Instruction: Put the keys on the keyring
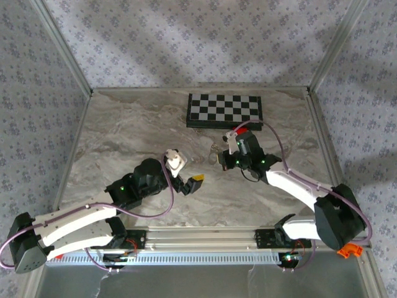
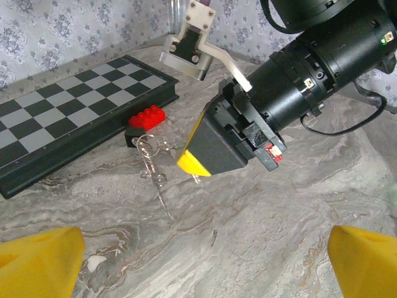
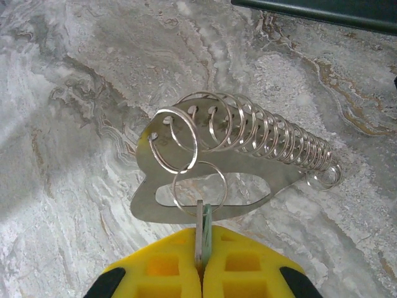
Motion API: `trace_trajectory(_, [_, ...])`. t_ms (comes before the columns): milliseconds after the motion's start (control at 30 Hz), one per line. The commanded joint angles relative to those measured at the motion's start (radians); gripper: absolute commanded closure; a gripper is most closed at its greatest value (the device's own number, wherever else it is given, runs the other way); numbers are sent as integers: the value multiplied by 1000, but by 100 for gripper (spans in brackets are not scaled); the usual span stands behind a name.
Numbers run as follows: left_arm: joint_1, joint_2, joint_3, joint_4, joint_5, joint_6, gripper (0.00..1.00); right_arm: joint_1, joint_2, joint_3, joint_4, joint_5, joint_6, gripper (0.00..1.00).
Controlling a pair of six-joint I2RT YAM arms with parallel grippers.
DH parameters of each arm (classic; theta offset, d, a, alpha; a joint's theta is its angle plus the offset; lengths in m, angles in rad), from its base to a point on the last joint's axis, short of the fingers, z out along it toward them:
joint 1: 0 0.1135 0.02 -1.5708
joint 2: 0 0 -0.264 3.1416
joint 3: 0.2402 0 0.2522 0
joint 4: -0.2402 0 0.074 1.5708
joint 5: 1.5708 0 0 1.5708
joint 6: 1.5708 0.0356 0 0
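The marbled table (image 1: 124,136) carries a folding checkerboard (image 1: 224,110) at its far edge. The right gripper (image 3: 201,261) is just in front of the checkerboard's near edge, toward its right end. Its yellow fingers are pressed together on the key (image 3: 203,218), a thin silvery piece with a pale green tint that stands upright between the pads.

The left gripper (image 2: 201,267) is farther from the checkerboard, on the near left, and points toward the right one. Its two yellow fingers (image 2: 37,264) are spread wide apart with nothing between them.

The keyring (image 3: 144,205) is off the table, hanging from the key in the right gripper. It is a flat steel plate with a long cutout and a row of split rings threaded along its top edge. One loose ring (image 3: 175,148) hangs at the end of the plate, and another ring (image 3: 200,185) touches the tip of the key.

A red toy brick (image 2: 147,116) sits on a black block (image 2: 133,135), between the checkerboard and the keyring.
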Motion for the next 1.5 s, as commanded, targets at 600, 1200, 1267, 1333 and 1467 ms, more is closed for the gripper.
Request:
trace_trajectory(600, [22,35,1,57,44,-13,0,22,-149,-174,-73,34,85,100])
trace_trajectory(1200, [26,15,-28,64,41,-22,0,111,-189,-328,-73,72,185,100])
trace_trajectory(1267, [26,13,-31,66,41,-24,0,123,-192,-344,-64,77,199,100])
trace_trajectory(1333, [26,14,-35,70,41,-24,0,133,-189,-359,-56,78,212,100])
trace_trajectory(1467, [28,15,-43,75,40,-26,0,156,-191,-377,-54,91,238,100])
